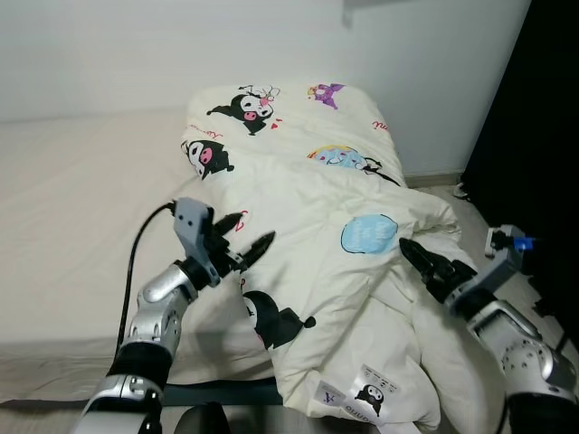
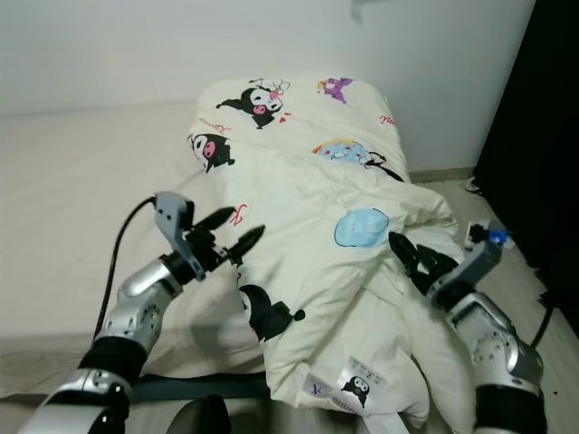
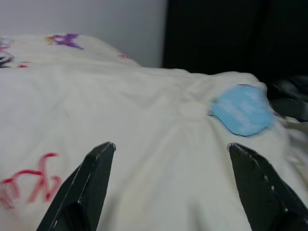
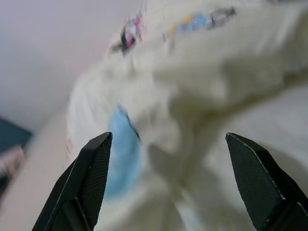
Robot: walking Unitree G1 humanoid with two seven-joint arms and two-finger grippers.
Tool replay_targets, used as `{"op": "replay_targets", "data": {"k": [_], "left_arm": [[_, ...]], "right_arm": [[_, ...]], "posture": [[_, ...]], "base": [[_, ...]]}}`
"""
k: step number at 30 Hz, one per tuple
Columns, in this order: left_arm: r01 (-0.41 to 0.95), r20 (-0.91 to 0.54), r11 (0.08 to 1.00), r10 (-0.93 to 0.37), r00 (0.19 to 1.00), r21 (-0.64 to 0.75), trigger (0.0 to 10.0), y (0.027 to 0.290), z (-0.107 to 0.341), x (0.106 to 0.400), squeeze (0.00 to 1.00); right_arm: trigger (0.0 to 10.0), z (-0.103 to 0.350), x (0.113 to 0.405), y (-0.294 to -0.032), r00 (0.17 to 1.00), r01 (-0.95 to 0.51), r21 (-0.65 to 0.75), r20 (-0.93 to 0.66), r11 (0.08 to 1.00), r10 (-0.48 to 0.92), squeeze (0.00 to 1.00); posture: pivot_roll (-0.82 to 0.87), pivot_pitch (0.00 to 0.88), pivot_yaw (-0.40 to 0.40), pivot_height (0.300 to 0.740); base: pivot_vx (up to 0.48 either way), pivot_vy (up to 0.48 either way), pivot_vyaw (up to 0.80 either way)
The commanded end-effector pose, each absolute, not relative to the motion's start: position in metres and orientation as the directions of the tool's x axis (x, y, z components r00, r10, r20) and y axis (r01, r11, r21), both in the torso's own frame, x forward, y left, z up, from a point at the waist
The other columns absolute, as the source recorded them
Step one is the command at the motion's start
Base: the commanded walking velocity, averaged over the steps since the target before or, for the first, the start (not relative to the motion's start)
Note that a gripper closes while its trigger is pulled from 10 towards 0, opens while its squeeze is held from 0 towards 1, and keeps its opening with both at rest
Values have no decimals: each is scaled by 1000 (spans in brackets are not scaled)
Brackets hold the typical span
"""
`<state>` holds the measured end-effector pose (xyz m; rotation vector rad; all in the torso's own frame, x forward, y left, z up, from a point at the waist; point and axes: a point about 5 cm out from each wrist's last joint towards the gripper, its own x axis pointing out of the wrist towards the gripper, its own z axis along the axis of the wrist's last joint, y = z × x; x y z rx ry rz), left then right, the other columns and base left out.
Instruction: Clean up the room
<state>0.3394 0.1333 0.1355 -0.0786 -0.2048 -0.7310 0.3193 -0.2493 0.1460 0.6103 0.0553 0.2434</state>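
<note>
White-walled bedroom, cartoon-print comforter (image 1: 308, 235) heaped along the bed's (image 1: 72, 235) right edge, left gripper (image 1: 242, 242) and right gripper (image 1: 418, 259) hovering over it, fingers spread, empty.

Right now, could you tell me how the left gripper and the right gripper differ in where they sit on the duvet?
The left gripper hovers at the duvet's left edge, beside the bare mattress; the right gripper is at the rumpled right side, where the duvet spills off the bed. The left points toward the red print, the right toward the blue patch. Both have open jaws and hold nothing.
</note>
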Motion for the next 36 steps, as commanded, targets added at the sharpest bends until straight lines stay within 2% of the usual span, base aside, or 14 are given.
{"op": "replay_targets", "data": {"k": [1, 5, 6, 7, 8, 9, 10, 18, 22, 25, 30, 34, 35, 36], "left_arm": [[690, 192, 723, -679, 708, 13, 10000, 131, 133, 335, 0], [711, 185, 703, -701, 689, 16, 10000, 121, 129, 328, 0], [718, 180, 696, -708, 683, 15, 10000, 116, 127, 325, 0], [718, 180, 696, -708, 683, 15, 10000, 116, 127, 325, 0], [720, 176, 694, -710, 681, 15, 10000, 114, 127, 324, 0], [721, 170, 693, -713, 680, 20, 10000, 111, 125, 323, 0], [720, 166, 693, -713, 681, 22, 10000, 109, 124, 321, 0], [696, 164, 717, -691, 703, 38, 10000, 104, 125, 320, 0], [655, 172, 754, -652, 739, 47, 10000, 106, 129, 324, 0], [651, 172, 758, -648, 742, 48, 10000, 106, 130, 324, 0], [641, 174, 766, -638, 750, 47, 10000, 107, 131, 325, 0], [637, 175, 769, -635, 753, 52, 10000, 106, 132, 325, 0], [637, 175, 769, -635, 753, 52, 10000, 106, 132, 325, 0], [629, 176, 775, -628, 758, 55, 10000, 107, 134, 325, 0]], "right_arm": [[10000, 143, 324, -246, 973, -190, 582, 4, 790, 231, 0], [10000, 147, 335, -242, 975, -176, 579, -6, 796, 221, 0], [9176, 151, 339, -239, 974, -185, 576, 1, 796, 226, 0], [9176, 151, 339, -239, 974, -185, 576, 1, 796, 226, 0], [1686, 152, 340, -238, 973, -190, 575, 4, 796, 230, 0], [1686, 152, 342, -236, 971, -194, 565, -6, 802, 238, 0], [0, 152, 344, -233, 969, -194, 549, -22, 813, 246, 0], [0, 150, 352, -225, 958, -208, 486, -75, 849, 277, 0], [0, 154, 348, -194, 889, -393, 457, -35, 798, 457, 0], [0, 155, 346, -188, 871, -427, 449, -31, 785, 491, 0], [0, 159, 334, -149, 738, -614, 439, 23, 656, 674, 0], [0, 156, 314, -106, 540, -767, 425, 24, 481, 841, 0], [0, 156, 314, -106, 540, -767, 425, 24, 481, 841, 0], [0, 154, 303, -89, 448, -812, 429, 25, 395, 894, 0]], "posture": [[-122, 111, 91, 510], [-116, 114, 86, 510], [-114, 118, 84, 510], [-114, 118, 84, 510], [-114, 118, 84, 510], [-114, 117, 82, 510], [-114, 118, 80, 510], [-112, 117, 77, 510], [-115, 118, 71, 510], [-116, 118, 71, 510], [-120, 118, 67, 510], [-121, 117, 64, 510], [-121, 117, 64, 510], [-121, 117, 62, 510]], "base": [[0, 0, 0], [0, 0, 0], [0, 0, 0], [0, 0, 0], [0, 0, 0], [0, 0, 0], [0, 0, 0], [0, 0, 0], [0, 0, 0], [0, 0, 0], [0, 0, 0], [0, 0, 0], [0, 0, 0], [0, 0, 0]]}}
